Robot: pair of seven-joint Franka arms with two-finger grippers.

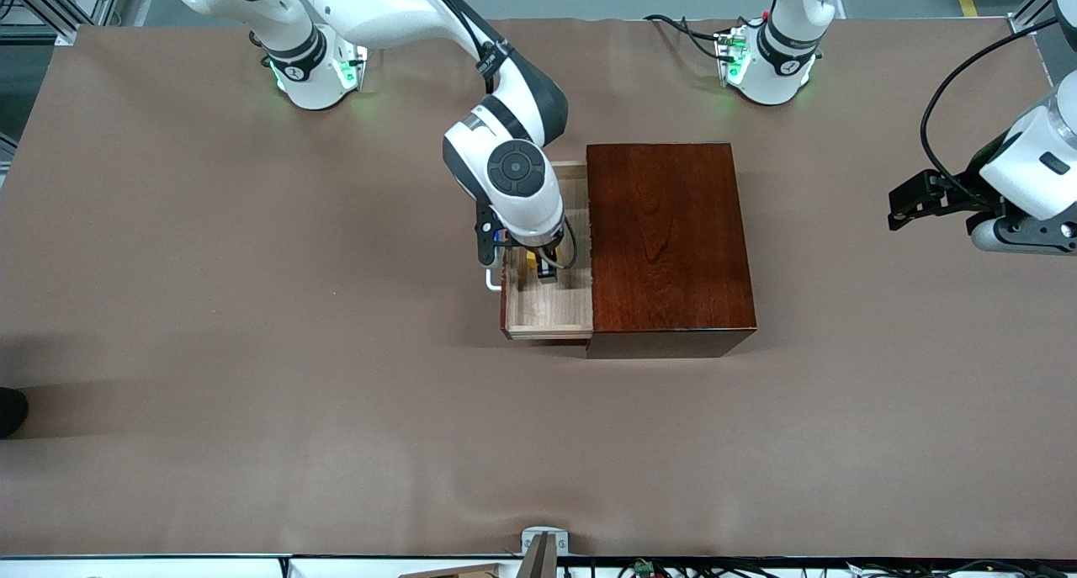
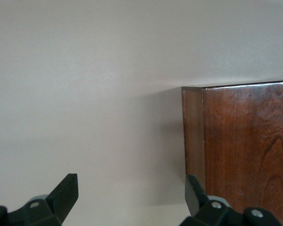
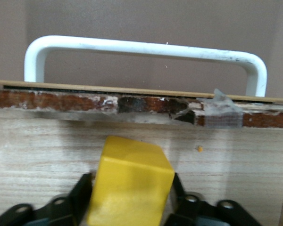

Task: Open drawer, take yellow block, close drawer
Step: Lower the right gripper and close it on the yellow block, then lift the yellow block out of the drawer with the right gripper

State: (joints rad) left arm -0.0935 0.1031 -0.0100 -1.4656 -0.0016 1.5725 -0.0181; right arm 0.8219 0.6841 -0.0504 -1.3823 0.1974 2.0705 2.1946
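Closing on yellow block (image 3: 130, 181) w/ right gripper (image 3: 132, 200) inside open drawer (image 1: 545, 313), mid-table; block looks light, rigid, to be held by flat sides. Left gripper (image 2: 132, 197) waits wide near table's edge.

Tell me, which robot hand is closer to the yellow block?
Right. The right hand is down in the open drawer with the yellow block between its fingers. The left hand waits off past the wooden box.

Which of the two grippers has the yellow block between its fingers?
The right gripper, down inside the open drawer, with the yellow block between its fingers. The left gripper waits open and empty beside the wooden box.
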